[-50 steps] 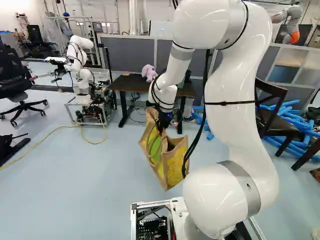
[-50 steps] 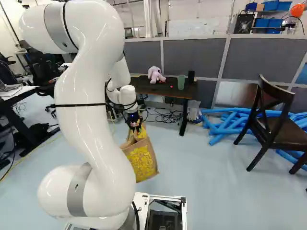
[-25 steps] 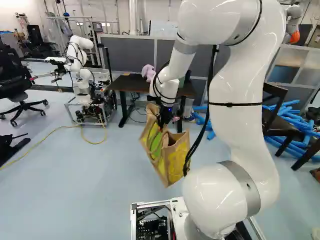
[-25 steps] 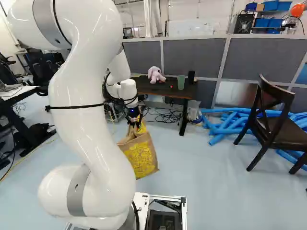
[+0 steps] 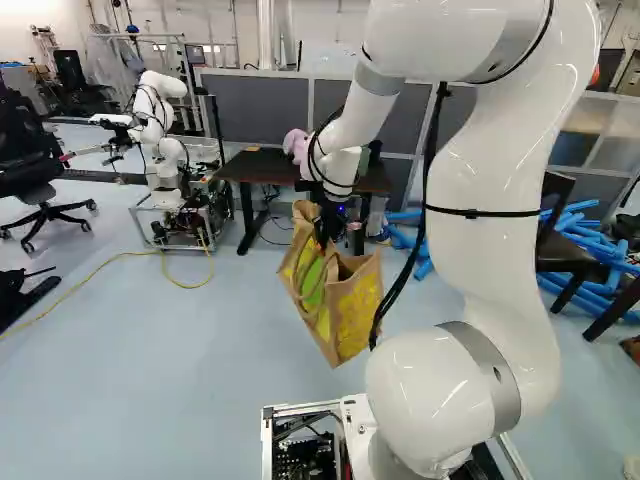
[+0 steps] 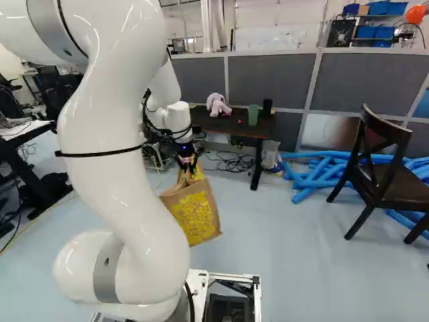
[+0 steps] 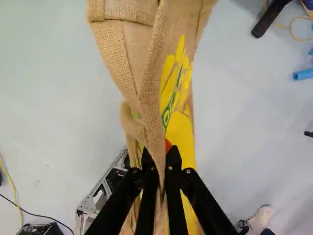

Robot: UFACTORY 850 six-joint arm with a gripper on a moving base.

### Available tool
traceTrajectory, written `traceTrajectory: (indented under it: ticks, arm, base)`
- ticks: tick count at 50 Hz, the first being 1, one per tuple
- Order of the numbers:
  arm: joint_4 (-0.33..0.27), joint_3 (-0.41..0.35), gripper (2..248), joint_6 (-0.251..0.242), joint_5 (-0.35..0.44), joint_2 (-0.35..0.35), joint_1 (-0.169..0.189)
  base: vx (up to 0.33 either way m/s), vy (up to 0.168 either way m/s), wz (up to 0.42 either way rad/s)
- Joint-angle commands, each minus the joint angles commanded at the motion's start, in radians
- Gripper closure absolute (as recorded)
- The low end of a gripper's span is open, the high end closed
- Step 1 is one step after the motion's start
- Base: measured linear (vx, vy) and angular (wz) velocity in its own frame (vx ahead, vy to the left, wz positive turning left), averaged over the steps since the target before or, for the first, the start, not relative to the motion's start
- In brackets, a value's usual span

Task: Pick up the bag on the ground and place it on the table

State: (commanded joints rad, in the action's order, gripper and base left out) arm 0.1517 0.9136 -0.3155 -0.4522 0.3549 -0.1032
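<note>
the bag [image 5: 357, 315] hung tilted in the air on our side of the table [image 6: 224, 127], apart from it and, as far as we could judge, off the floor [image 6: 288, 261]. our gripper [image 7: 160, 159] had its two fingers closed in on a fold of the bag's burlap, pinching it from both sides. so the picking up looked done — the carrying over and setting down were left. the bag's body hung lower than the tabletop, so we judged that it needed lifting well up before going forward, or it could catch on the edge. beyond that, the pink plush toy [image 6: 216, 102], the green cup [image 6: 253, 115] and a black container [image 6: 267, 107] stood on the table — things we could knock.
</note>
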Motion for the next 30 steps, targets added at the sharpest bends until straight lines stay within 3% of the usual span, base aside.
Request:
traceTrajectory:
  ticks: [30]
  arm:
    - [0.0,0.028,226,0.0,-0.099,-0.069,0.006]
  base:
    - [0.0,0.0,0.0]
